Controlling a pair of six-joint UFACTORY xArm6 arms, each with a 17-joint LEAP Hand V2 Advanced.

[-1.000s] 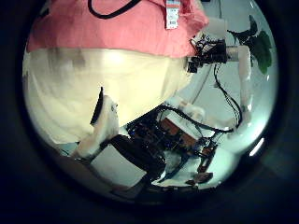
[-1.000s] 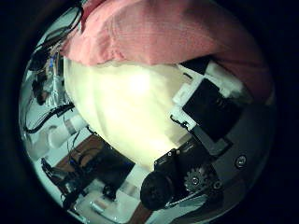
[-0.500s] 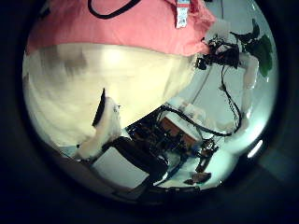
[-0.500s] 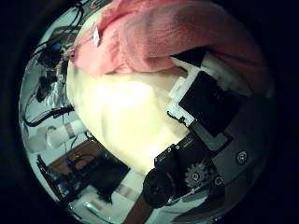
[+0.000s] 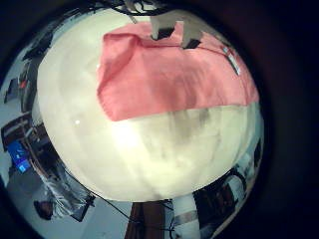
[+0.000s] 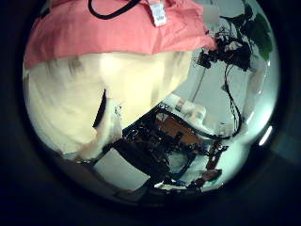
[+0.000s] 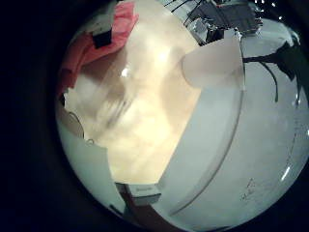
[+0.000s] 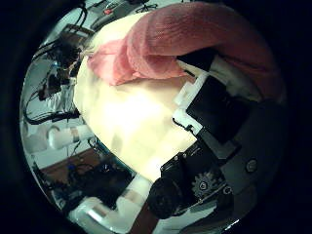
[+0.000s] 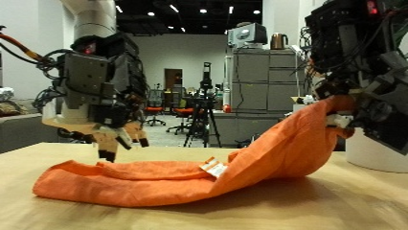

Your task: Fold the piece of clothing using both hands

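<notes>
The orange garment [image 9: 192, 172] lies mostly on the pale wooden worktop [image 9: 204, 216], a long rumpled band with a small white label [image 9: 215, 170] showing near its middle. One end rises off the surface in a thick sleeve of cloth up to the right hand [image 9: 364, 91], whose fingers are curled round the bunched fabric; the lift looks meant to carry that end over the rest for a fold. The other end rests flat under the left hand [image 9: 102, 91], which hangs just above it with fingers pointing down and relaxed, holding nothing. My reading is that this hand is either about to pin or to pick up its end, so that the cloth does not drag while the other side travels.

The outside view gives the arc of the lifted part and the gap between left hand and cloth. The left little finger side palm view adds the plan shape: the garment [image 5: 169, 75] spread as a broad, roughly rectangular sheet on the worktop [image 5: 150, 149], with its edge lying fairly straight. The left thumb side palm view shows the label [image 6: 157, 13] and the right hand [image 6: 226, 55] far off at the garment's corner. The right thumb side palm view shows the gathered cloth [image 8: 185, 39] pressed close against that hand's own fingers [image 8: 210, 97], confirming the grip, which the outside view only half reveals.
</notes>
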